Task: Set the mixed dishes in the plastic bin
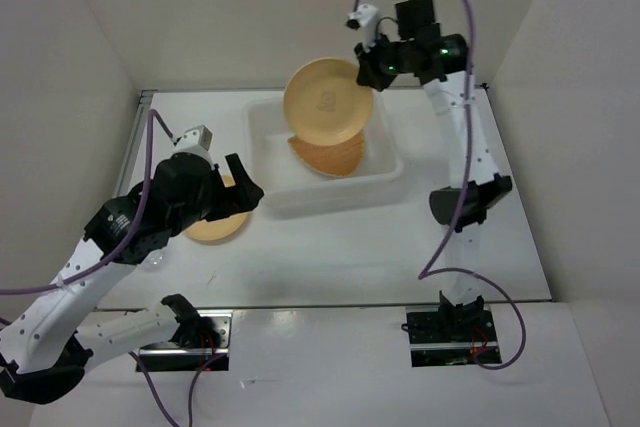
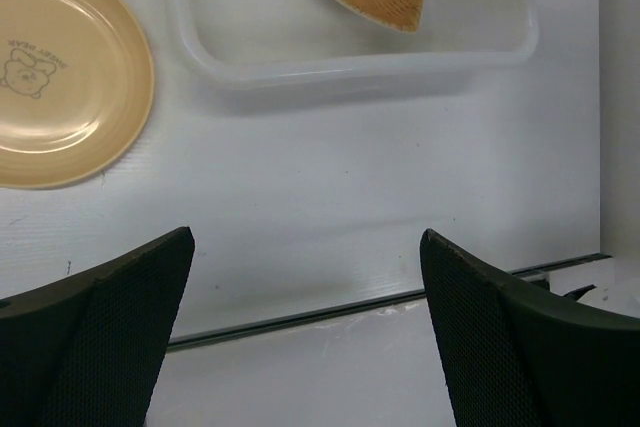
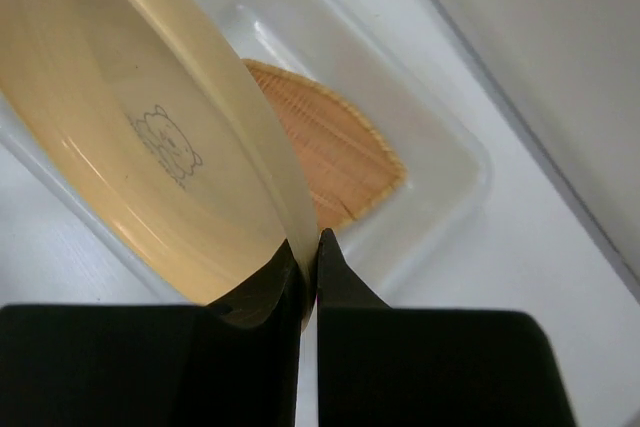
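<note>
Plate [image 1: 325, 102] hangs tilted over the plastic bin [image 1: 262, 152] by the worktop's far edge, rim pinched in the right end effector [image 3: 310, 252]; orange dish [image 1: 330, 159] lies inside. Next, likely: lower, then release. Left end effector [image 2: 305, 242] gapes wide near the second plate [image 2: 60, 67], toward the left edge.
</note>
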Action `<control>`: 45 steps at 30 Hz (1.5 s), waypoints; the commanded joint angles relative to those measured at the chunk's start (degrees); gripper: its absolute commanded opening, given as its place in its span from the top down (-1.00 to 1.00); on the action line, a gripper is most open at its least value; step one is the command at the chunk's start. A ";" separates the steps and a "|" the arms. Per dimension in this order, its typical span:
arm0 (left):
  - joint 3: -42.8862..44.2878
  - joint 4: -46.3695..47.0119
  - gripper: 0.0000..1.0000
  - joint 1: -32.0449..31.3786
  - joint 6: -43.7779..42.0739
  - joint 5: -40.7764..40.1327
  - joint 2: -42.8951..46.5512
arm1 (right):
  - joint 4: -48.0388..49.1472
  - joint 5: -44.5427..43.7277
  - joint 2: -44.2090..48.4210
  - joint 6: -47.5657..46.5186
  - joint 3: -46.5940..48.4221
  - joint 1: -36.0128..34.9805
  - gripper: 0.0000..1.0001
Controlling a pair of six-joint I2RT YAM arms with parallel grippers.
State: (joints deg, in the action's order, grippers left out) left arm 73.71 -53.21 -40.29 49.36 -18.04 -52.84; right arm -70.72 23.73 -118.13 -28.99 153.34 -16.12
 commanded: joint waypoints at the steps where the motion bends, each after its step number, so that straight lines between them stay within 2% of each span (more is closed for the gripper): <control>1: 0.81 -2.68 -1.00 0.22 1.25 -0.76 3.52 | -3.46 -4.21 -8.42 0.70 4.68 -3.56 1.00; 6: 1.35 -7.69 -1.00 0.74 6.17 -1.91 8.09 | -3.46 -5.26 -20.62 0.17 10.31 -4.10 1.00; 14: -1.64 -13.32 -1.00 1.88 15.05 -0.51 16.53 | -3.46 -6.50 -29.61 -0.45 12.68 -3.04 1.00; 19: -3.83 -14.37 -1.00 1.89 17.08 0.55 17.86 | -3.46 -12.98 -34.62 0.33 17.77 -2.51 0.93; 22: -5.41 -13.77 -1.00 1.89 17.08 1.78 17.34 | -3.46 -15.28 -35.16 2.00 21.99 -2.51 0.53; 23: -5.42 -12.98 -1.00 1.89 17.08 2.31 16.81 | -3.46 -15.29 -35.16 2.01 23.48 -1.99 0.18; 24: -6.20 -12.97 -1.00 1.89 17.08 2.31 16.80 | -3.46 -15.90 -35.16 2.97 26.02 -1.99 0.01; 25: -7.08 -11.40 -1.00 1.89 16.47 2.31 16.80 | -3.46 -15.90 -33.15 3.59 26.05 -1.99 -0.17; 26: -7.61 -10.78 -1.00 1.89 16.47 2.31 16.28 | -3.46 -15.90 -31.92 3.59 26.05 -1.99 -0.52; 27: -8.23 -10.25 -1.00 1.89 16.47 2.31 16.28 | -3.46 -15.90 -30.69 3.59 26.05 -1.99 -0.66; 30: -11.74 -9.02 -1.00 1.89 19.53 0.03 16.28 | -3.46 -16.95 -25.68 5.08 26.05 -1.99 -0.85; 33: -15.95 -10.68 -1.00 1.89 28.91 -3.66 16.45 | -3.46 -15.38 -18.65 6.58 23.33 0.82 -0.87; 35: -20.69 -6.49 -1.00 1.89 34.55 -4.36 21.60 | -3.46 -13.19 -12.70 7.89 18.79 3.62 -0.87; 37: -29.47 2.47 -1.00 1.89 36.93 -4.89 26.27 | -3.46 -11.95 -8.55 7.90 14.38 5.56 -0.87; 39: -35.19 5.83 -1.00 1.89 44.82 -4.90 31.99 | -3.46 -9.50 -2.94 7.28 7.26 9.41 -0.87; 41: -40.47 4.53 -1.00 2.41 53.76 -5.42 35.51 | -3.46 -5.38 0.42 6.68 -0.01 12.67 -0.87; 45: -45.49 0.67 -1.00 2.41 62.24 -11.83 40.70 | -3.46 2.00 9.20 3.69 -13.30 22.86 -0.87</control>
State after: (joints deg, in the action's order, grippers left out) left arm 30.26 -53.25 -38.28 99.88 -24.43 -14.26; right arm -73.01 18.24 -111.55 -23.51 146.91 2.70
